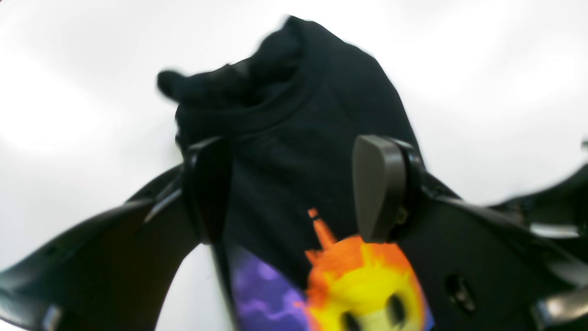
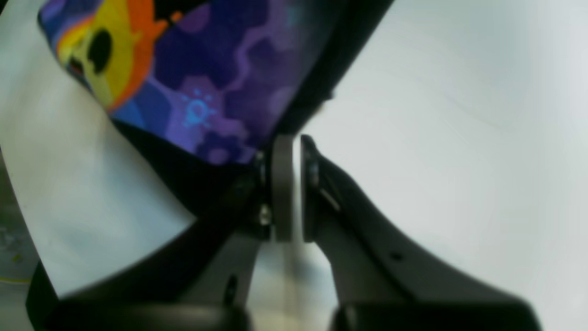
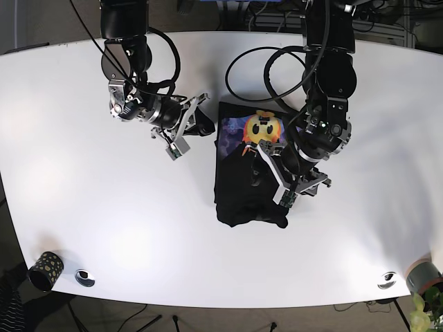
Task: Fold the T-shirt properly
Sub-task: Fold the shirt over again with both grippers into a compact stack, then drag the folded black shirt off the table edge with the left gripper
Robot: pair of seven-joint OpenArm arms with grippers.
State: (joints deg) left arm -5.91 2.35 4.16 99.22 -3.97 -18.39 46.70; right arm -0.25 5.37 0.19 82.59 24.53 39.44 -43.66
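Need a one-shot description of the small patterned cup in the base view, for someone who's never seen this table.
Start at the white table and go to its bottom-left corner in the base view. Just past that edge sits the cup: dark with pale speckles. The neighbouring round silver disc is flat and lies on the tabletop.

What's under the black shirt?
The white table shows all around the shirt, which lies flat on it. Whatever sits directly beneath is covered by cloth. The left gripper hovers over it.
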